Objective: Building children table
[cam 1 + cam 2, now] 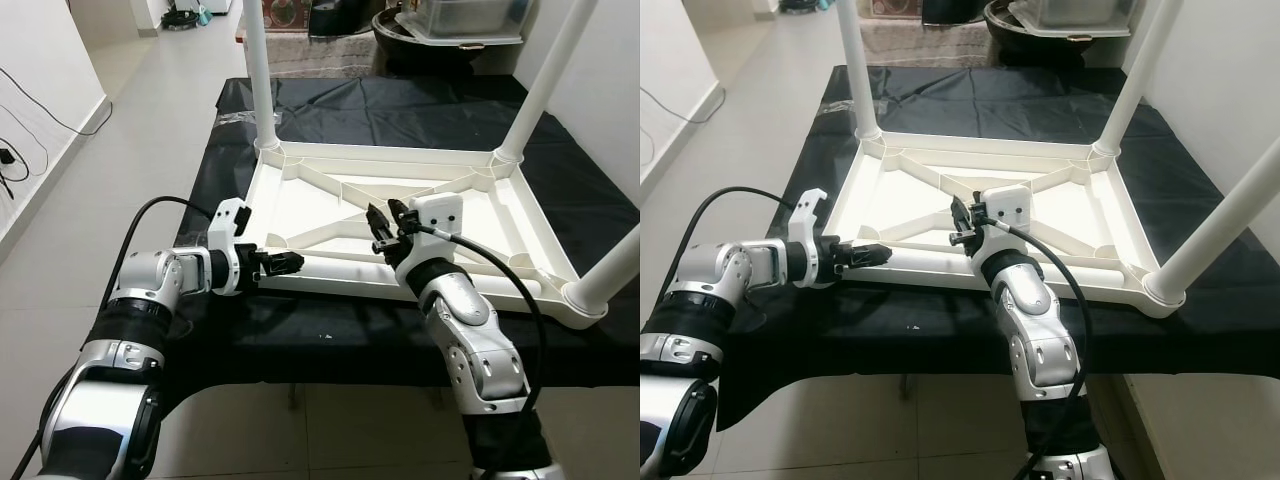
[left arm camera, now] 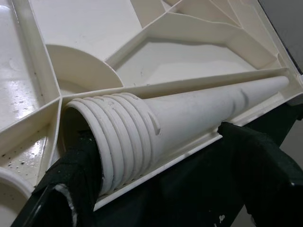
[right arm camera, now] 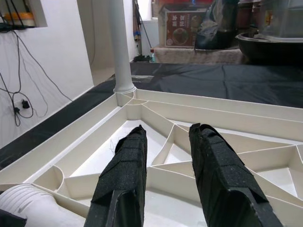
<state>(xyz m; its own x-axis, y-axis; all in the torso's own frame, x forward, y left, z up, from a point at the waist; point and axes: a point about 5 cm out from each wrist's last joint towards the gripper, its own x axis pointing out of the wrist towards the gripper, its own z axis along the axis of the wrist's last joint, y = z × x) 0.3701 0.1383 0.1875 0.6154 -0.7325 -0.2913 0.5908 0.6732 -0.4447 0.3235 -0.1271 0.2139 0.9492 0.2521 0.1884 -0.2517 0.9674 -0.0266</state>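
So the left gripper (image 1: 283, 263) sits at the near-left corner of the upside-down white tabletop (image 1: 330, 205), its two black fingers (image 2: 75, 175) wide open at the threaded end of the loose table leg (image 1: 400, 268). That leg lies flat along the near rail inside the tabletop, and the right arm hides its middle stretch in the head views. Three legs are already standing in their corners: the far-left leg (image 1: 261, 75), the far-right leg (image 1: 545, 85) and the near-right leg (image 1: 610, 275), all three cut off by the frame edges up top, so four legs in total counting the loose one. The whole thing rests on a black cloth-covered table (image 1: 420, 110). Further right, the right gripper (image 1: 385, 222) hovers over the middle ribs of the tabletop, fingers parted a bit with nothing between them.
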